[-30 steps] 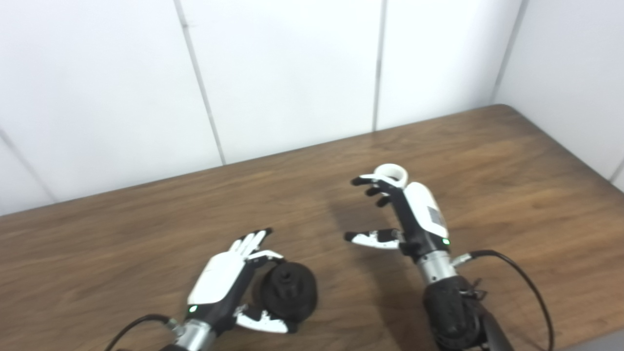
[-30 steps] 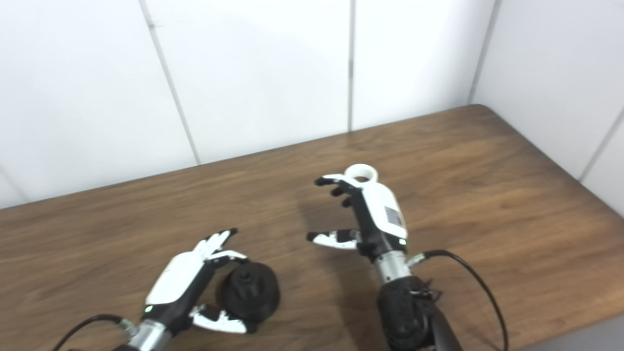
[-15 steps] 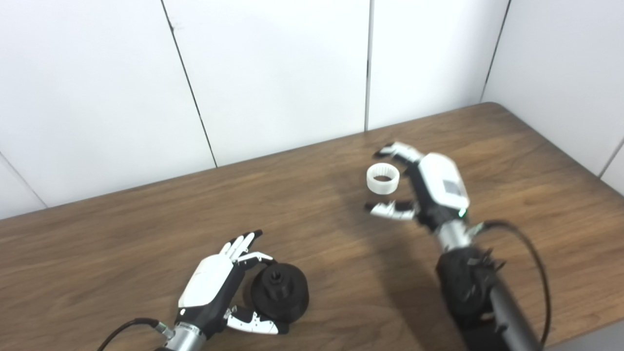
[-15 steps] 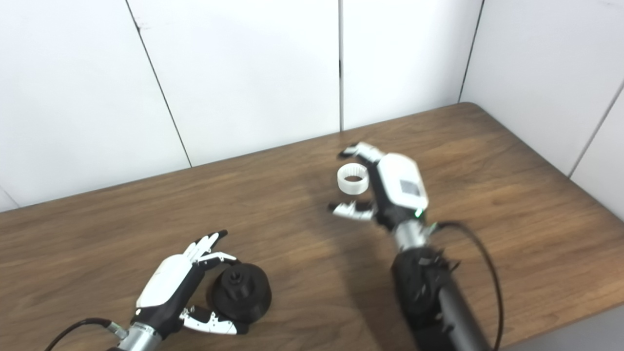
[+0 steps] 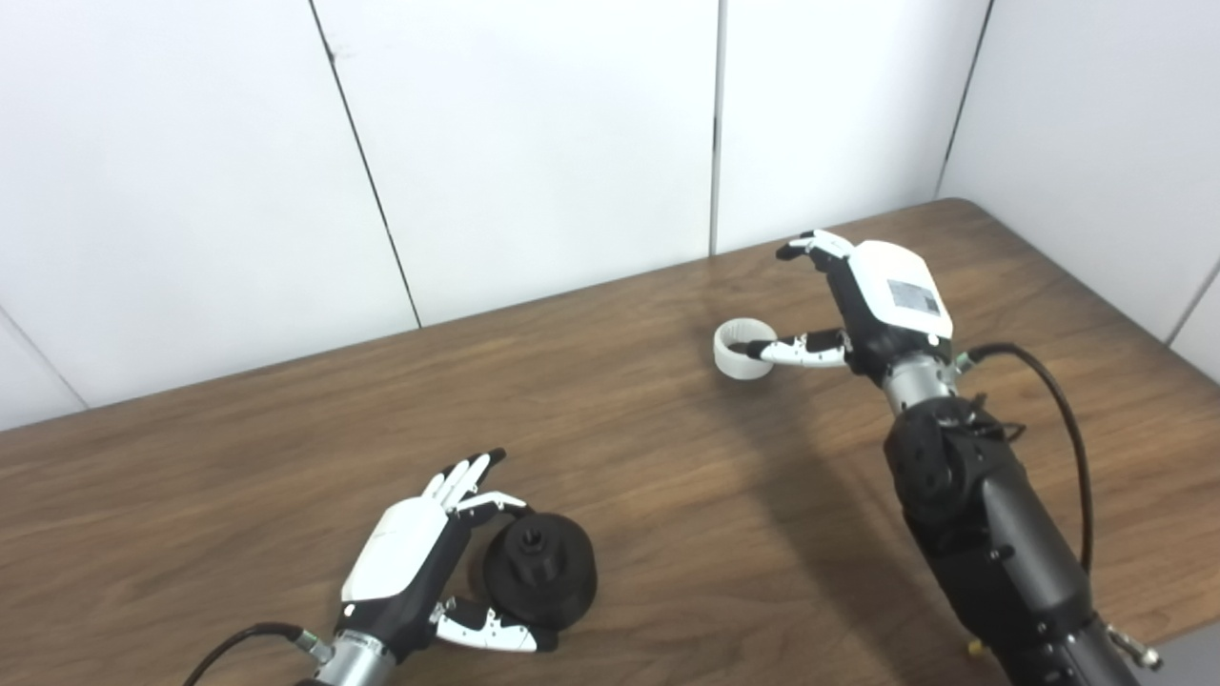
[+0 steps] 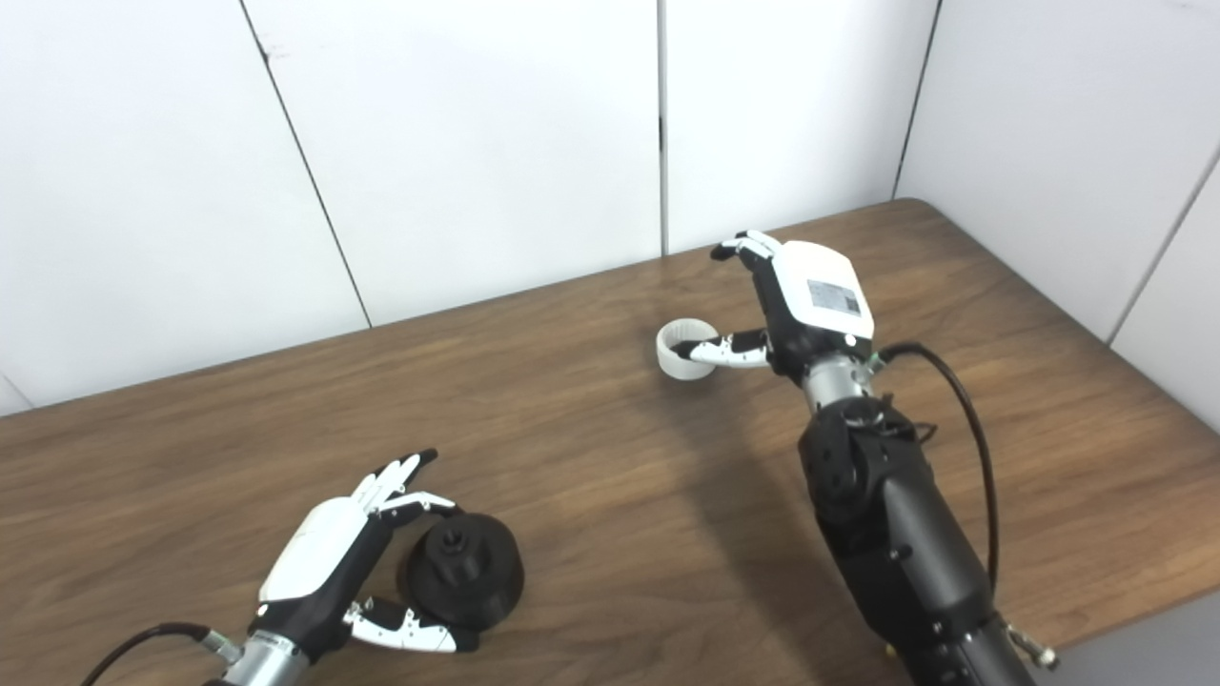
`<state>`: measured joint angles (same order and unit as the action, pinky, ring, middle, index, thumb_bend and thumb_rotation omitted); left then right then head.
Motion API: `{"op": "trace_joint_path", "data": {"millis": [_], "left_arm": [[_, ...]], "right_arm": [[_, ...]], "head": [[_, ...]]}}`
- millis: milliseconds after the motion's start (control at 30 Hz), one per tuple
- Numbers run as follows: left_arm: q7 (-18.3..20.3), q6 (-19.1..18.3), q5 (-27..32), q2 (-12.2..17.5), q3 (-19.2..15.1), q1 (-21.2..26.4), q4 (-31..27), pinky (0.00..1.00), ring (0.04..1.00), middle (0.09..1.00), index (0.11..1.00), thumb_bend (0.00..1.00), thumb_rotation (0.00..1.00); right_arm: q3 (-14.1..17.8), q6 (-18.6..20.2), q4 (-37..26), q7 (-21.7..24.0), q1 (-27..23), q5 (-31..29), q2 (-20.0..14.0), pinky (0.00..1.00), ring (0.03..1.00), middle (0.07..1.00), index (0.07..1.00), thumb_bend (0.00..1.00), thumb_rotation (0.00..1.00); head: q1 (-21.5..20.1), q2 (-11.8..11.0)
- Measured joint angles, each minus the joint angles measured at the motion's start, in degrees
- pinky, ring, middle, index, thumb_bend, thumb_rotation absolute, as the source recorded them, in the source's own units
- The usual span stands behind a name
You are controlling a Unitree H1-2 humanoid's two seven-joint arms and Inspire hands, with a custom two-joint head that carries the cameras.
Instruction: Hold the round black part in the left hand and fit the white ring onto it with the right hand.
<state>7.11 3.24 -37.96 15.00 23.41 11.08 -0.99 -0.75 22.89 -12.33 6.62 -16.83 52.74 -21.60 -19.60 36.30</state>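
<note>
- At lower left of the frame, the left robot hand (image 5: pixel 410 562) cups the black part (image 5: pixel 539 581) on the tabletop (image 5: pixel 238 448), fingers spread and thumb under its near edge; no firm grip shows.
- At upper right, the right robot hand (image 5: pixel 863 300) is open, its thumb tip touching or poking into the white ring (image 5: pixel 744 350), fingers raised clear.
- Neither piece appears lifted. Gripping both, bringing them together and fitting the ring all remain.
- Ring and part sit well apart.
</note>
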Motion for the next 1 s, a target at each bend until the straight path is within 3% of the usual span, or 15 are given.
{"op": "trace_joint_path", "data": {"millis": [67,133,333,667,1000], "left_arm": [[0.1,0.0,0.0,0.0,0.0,0.0,0.0,1.00,1.000,1.000,0.628,0.97,0.26],[0.1,0.0,0.0,0.0,-0.1,0.0,0.0,1.00,1.000,1.000,0.628,0.97,0.26],[0.2,-0.1,0.0,-0.1,-0.2,0.0,0.0,1.00,1.000,1.000,0.628,0.97,0.27],[0.5,-0.2,0.0,-0.1,-0.7,0.0,0.0,1.00,1.000,1.000,0.627,0.97,0.26],[0.4,-0.1,0.3,-0.1,-1.2,-0.2,0.0,1.00,1.000,1.000,0.622,0.97,0.25]], "right_arm": [[-1.1,1.3,0.9,3.1,-1.2,0.1,-1.0,0.79,0.951,0.991,0.877,0.97,0.60],[-2.4,1.6,2.2,5.2,-1.9,0.1,-1.7,0.80,0.976,0.999,0.896,1.00,0.66],[-6.1,2.0,7.4,10.8,-2.8,-0.2,-2.5,0.86,1.000,1.000,0.943,1.00,0.71],[-8.7,3.3,9.7,13.6,-5.0,-0.5,-3.5,0.91,1.000,1.000,0.953,1.00,0.68],[-9.0,3.3,11.3,14.4,-4.9,0.1,-3.5,0.90,1.000,1.000,0.944,1.00,0.63]], "head": [[0.2,-0.2],[0.4,-0.3],[1.0,0.1],[0.7,0.2],[0.4,0.0]]}}
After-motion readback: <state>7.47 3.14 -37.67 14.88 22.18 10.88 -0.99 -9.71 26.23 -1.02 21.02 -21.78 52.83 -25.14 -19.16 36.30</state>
